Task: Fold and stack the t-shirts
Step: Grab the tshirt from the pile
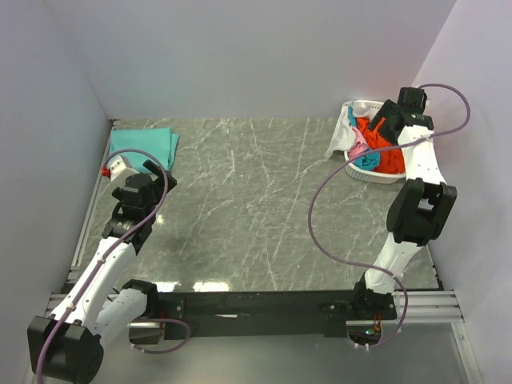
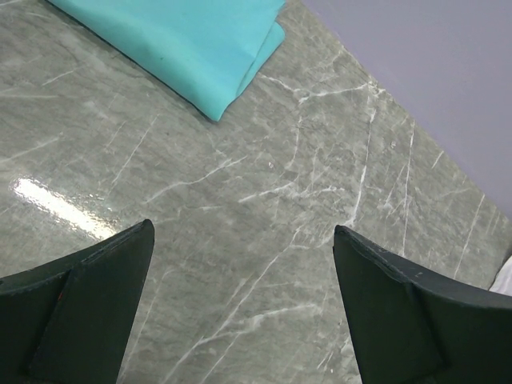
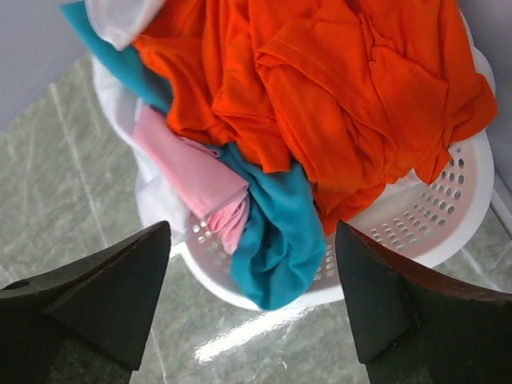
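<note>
A folded mint-green t-shirt (image 1: 144,144) (image 2: 184,48) lies flat at the table's far left corner. My left gripper (image 1: 154,170) (image 2: 242,228) hovers just in front of it, open, with only bare table between its fingers. Crumpled t-shirts fill the white basket (image 1: 386,176) (image 3: 448,208) at the far right: a bright orange one (image 1: 384,152) (image 3: 336,80) on top, a teal-blue one (image 3: 280,232) hanging over the rim, a pink one (image 3: 200,176) and a white one (image 3: 120,16). Above the basket's near rim my right gripper (image 1: 376,128) (image 3: 252,226) is open and holds nothing.
White cloth (image 1: 340,136) drapes over the basket's left side onto the grey marble table (image 1: 256,200). Walls close in the left, back and right.
</note>
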Available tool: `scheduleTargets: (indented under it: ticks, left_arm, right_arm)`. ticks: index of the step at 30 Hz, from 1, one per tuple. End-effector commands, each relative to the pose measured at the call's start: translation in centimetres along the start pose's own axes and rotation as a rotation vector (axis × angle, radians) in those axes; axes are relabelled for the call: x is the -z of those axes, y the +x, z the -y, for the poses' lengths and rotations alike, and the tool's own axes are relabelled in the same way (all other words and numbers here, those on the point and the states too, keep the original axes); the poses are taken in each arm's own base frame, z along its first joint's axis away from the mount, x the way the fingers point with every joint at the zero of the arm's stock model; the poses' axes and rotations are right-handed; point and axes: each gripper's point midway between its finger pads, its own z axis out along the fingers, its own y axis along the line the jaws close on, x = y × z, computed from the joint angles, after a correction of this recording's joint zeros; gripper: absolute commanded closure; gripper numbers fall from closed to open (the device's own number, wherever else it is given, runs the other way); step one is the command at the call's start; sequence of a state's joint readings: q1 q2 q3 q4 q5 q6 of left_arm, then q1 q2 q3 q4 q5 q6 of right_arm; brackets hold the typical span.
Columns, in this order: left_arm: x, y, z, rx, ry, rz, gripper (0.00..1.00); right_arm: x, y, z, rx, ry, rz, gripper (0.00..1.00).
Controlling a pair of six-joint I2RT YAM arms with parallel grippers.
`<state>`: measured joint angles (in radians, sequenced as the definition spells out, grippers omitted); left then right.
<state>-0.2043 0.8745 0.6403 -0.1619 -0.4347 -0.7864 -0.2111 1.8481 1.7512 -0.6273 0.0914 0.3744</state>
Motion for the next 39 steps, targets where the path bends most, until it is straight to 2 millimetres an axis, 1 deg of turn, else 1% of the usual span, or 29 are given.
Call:
scheduleTargets:
  ticks: [1,2,3,4,7,8,9,10,11,12,13,15,16,18,19,21,22,23,24,25,26,27,28,29,31,34,35,37,39]
  left_arm:
    - [0.0,-0.9,0.7,-0.001,0.020,0.028,0.00]
    - [-0.1,-0.8,0.7,-0.004,0.018,0.024,0.01]
    - [-0.1,-0.8,0.7,-0.007,0.013,0.021,0.01]
    - [-0.2,-0.9,0.7,-0.007,0.010,0.021,0.01]
    - [-0.3,-0.7,0.6,-0.011,0.007,0.013,0.01]
    - [-0.3,-0.6,0.6,-0.010,0.009,0.011,0.00]
    - [-0.3,-0.6,0.7,-0.011,0.010,0.012,0.01]
    - [-0.3,-0.6,0.5,-0.011,0.005,0.009,0.01]
    - [-0.2,-0.6,0.5,-0.011,0.006,0.010,0.01]
    - [-0.2,-0.6,0.5,-0.009,0.005,0.011,0.01]
    - [-0.2,-0.6,0.5,-0.005,0.004,0.015,0.01]
    - [-0.2,-0.6,0.3,-0.004,0.001,0.018,0.01]
    - [-0.2,-0.7,0.3,-0.003,0.001,0.022,0.01]
    - [-0.2,-0.7,0.2,-0.005,-0.002,0.024,0.01]
    - [-0.2,-0.7,0.2,-0.004,-0.005,0.024,0.01]
    - [-0.2,-0.7,0.2,-0.003,-0.006,0.025,0.01]
    - [-0.2,-0.6,0.2,-0.005,-0.003,0.023,0.01]
    - [-0.3,-0.5,0.2,-0.003,-0.001,0.021,0.00]
    - [-0.3,-0.4,0.2,-0.007,-0.001,0.016,0.01]
    - [-0.3,-0.5,0.3,-0.007,-0.001,0.016,0.01]
    - [-0.4,-0.4,0.2,-0.008,-0.006,0.016,0.00]
    - [-0.4,-0.5,0.3,-0.008,-0.006,0.016,0.00]
    - [-0.4,-0.5,0.3,-0.010,-0.008,0.016,0.00]
    - [-0.5,-0.4,0.2,-0.011,-0.012,0.014,0.01]
    - [-0.6,-0.3,0.2,-0.011,-0.011,0.013,0.00]
    - [-0.6,-0.3,0.2,-0.010,-0.014,0.011,0.00]
    - [-0.7,-0.3,0.3,-0.009,-0.012,0.009,0.01]
    - [-0.8,-0.2,0.3,-0.011,-0.015,0.006,0.00]
    - [-0.8,-0.1,0.3,-0.013,-0.016,0.002,0.00]
  right_arm:
    - [-0.6,-0.8,0.1,0.041,-0.039,-0.022,0.11]
    - [-0.8,-0.8,-0.3,0.065,-0.064,-0.024,0.12]
    - [-0.7,-0.5,-1.2,0.075,-0.120,-0.040,0.13]
    - [-0.9,-0.6,-1.7,0.085,-0.152,-0.030,0.13]
    - [-1.0,-0.7,-2.1,0.119,-0.179,-0.018,0.13]
    - [-1.0,-0.8,-1.7,0.114,-0.155,-0.017,0.13]
    - [-1.6,-0.8,-1.0,0.111,-0.114,-0.017,0.13]
    - [-1.8,-1.2,0.1,0.104,-0.048,-0.006,0.13]
    - [-2.0,-1.5,0.5,0.096,-0.021,-0.002,0.13]
    - [-2.8,-1.1,0.9,0.092,0.002,-0.014,0.13]
    - [-3.0,-1.5,1.2,0.082,0.014,-0.011,0.13]
    - [-3.9,-1.2,1.3,0.065,0.017,-0.026,0.13]
    - [-4.1,-1.6,1.3,0.056,0.013,-0.016,0.13]
    - [-4.7,-1.6,1.4,0.040,0.017,-0.017,0.13]
    - [-4.9,-2.0,1.5,0.033,0.025,-0.004,0.13]
    - [-6.1,-2.0,2.2,0.008,0.049,-0.008,0.13]
    - [-6.3,-2.6,2.3,-0.005,0.048,0.003,0.13]
    - [-6.7,-2.8,3.1,-0.035,0.061,-0.001,0.13]
    - [-7.6,-2.4,3.5,-0.049,0.061,-0.019,0.13]
    - [-7.9,-2.8,3.6,-0.062,0.052,-0.012,0.14]
    - [-8.2,-2.9,3.8,-0.071,0.053,-0.013,0.14]
    - [-9.0,-2.6,4.5,-0.081,0.061,-0.025,0.14]
    - [-9.2,-2.8,4.5,-0.083,0.059,-0.018,0.14]
    - [-9.8,-2.3,4.9,-0.075,0.068,-0.031,0.14]
    - [-10.3,-2.2,5.7,-0.071,0.099,-0.033,0.14]
    - [-11.5,-0.7,6.6,-0.059,0.131,-0.067,0.15]
    - [-11.5,-0.4,6.7,-0.050,0.129,-0.072,0.16]
    - [-11.9,0.7,6.7,-0.042,0.114,-0.095,0.18]
    - [-11.8,1.3,6.0,-0.039,0.067,-0.114,0.20]
